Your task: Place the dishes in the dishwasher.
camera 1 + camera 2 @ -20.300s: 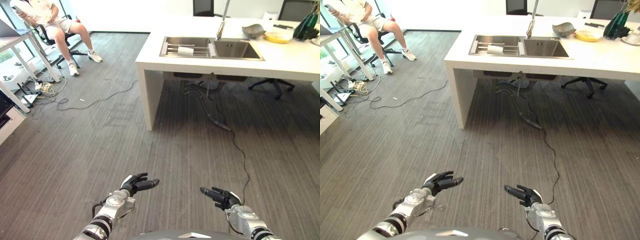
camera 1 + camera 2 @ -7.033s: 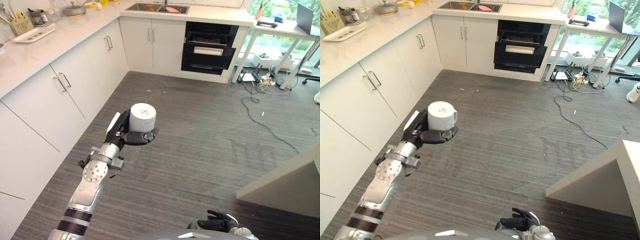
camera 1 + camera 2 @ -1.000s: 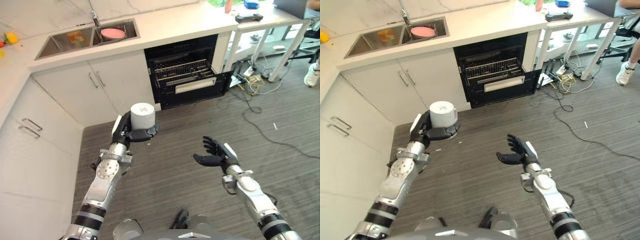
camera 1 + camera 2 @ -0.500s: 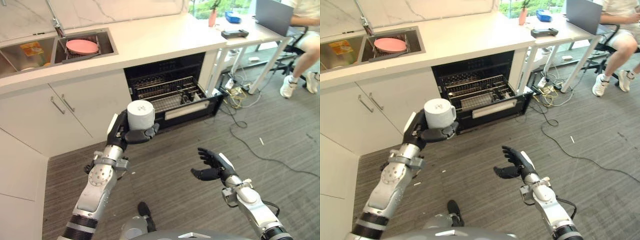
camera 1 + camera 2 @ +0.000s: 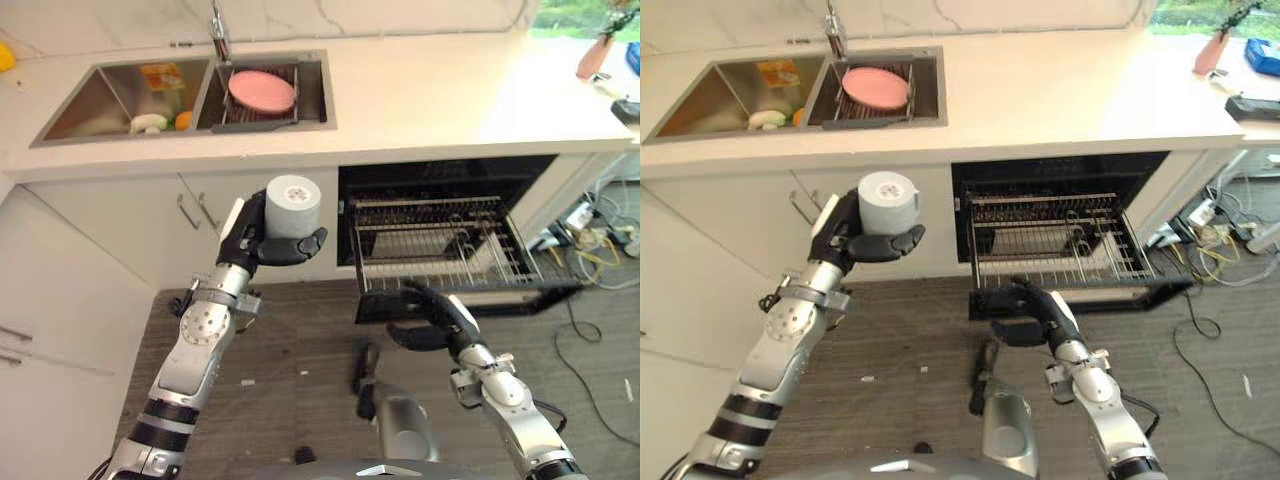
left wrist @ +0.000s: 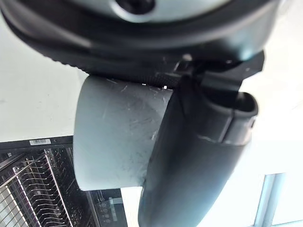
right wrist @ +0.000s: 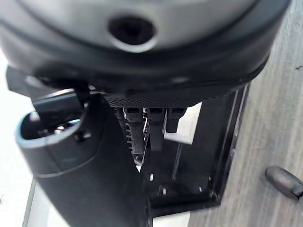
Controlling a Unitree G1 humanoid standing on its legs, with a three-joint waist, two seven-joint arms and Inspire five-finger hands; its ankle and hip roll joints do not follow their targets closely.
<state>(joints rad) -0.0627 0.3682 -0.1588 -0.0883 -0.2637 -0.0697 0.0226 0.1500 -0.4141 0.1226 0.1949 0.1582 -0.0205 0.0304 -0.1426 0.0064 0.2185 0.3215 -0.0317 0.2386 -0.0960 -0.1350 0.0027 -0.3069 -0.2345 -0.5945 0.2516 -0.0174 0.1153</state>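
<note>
Left hand has its fingers curled round a grey cup, held beside the open dishwasher. Right hand, fingers loosely spread and empty, is at the rack's front edge.

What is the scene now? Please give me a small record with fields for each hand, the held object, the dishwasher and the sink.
left hand: left hand raised in front of the white cabinets, fingers curled round a cup
held object: grey-white cylindrical cup, upside down
right hand: right hand low, near the front of the pulled-out rack, fingers relaxed, holding nothing
dishwasher: open black dishwasher under the white countertop; its wire rack is pulled out
sink: steel double sink; round pink plate in the basin nearer the dishwasher
</note>
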